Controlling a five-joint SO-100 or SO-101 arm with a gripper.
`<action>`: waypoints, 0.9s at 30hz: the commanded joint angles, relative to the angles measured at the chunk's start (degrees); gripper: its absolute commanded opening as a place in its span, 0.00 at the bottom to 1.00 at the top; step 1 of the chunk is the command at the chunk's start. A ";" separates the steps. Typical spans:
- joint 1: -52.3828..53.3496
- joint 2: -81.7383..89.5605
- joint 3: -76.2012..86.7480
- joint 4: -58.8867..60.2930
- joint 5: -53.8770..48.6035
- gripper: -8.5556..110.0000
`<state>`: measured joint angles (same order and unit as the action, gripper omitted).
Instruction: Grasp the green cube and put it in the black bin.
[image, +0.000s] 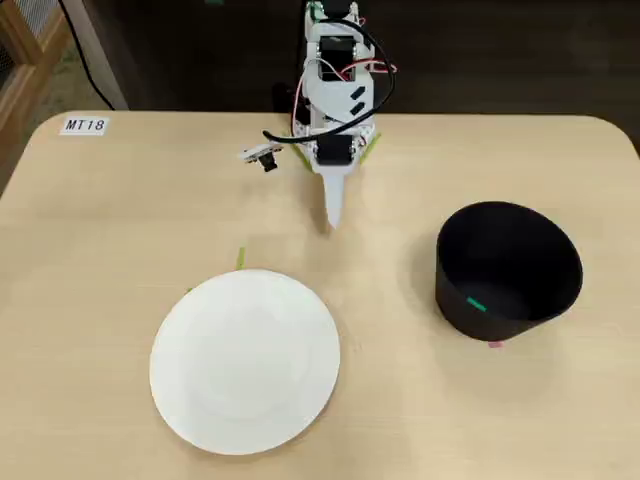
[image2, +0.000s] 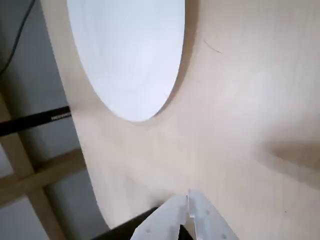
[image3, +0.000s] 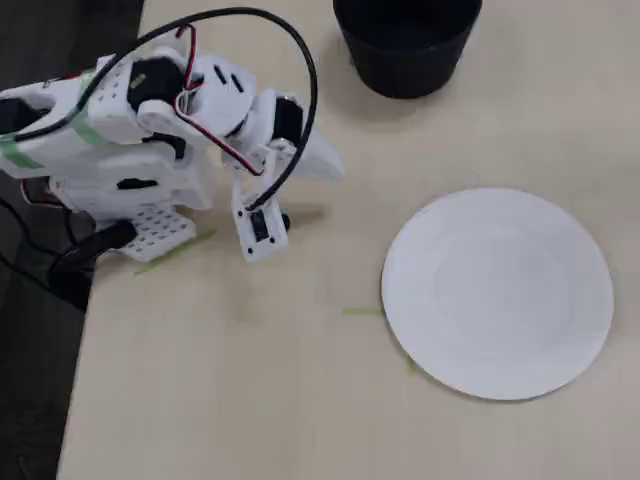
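A tiny bright green cube (image: 476, 304) lies inside the round matte black bin (image: 508, 271), low on the inner wall at the side nearest the camera in a fixed view. Only a small slanted green patch of it shows, so I cannot tell which way its faces point, and a cube has no long side. In the other fixed view the black bin (image3: 405, 45) is cut off by the top edge and its inside is too dark to show the cube.

The white robot arm (image: 337, 95) is folded up at the back of the light wooden tabletop (image: 120, 230). Its white fingers (image: 333, 205) are pressed together into one point, with nothing between them. In the wrist view the fingers (image2: 192, 220) meet at a thin line, and their bases are cut off by the bottom edge.

A round white plate (image: 245, 360) sits well apart from the bin, bare on top. A thin yellow-green tape strip (image: 240, 259) lies just beside its rim. Something small and pink (image: 495, 344) peeks out from under the bin, too little to make out.

A white label (image: 84, 126) on the tabletop corner reads "MT18". A dark bar (image2: 35, 120) beyond the tabletop edge in the wrist view has small writing too blurred to read.
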<state>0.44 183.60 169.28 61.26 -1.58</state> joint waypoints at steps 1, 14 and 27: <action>-0.44 0.09 -0.18 -0.79 -0.44 0.07; -0.44 0.09 -0.09 -1.14 -0.70 0.07; -0.44 0.09 0.09 -1.49 -0.97 0.07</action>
<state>0.44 183.69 169.63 60.64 -2.11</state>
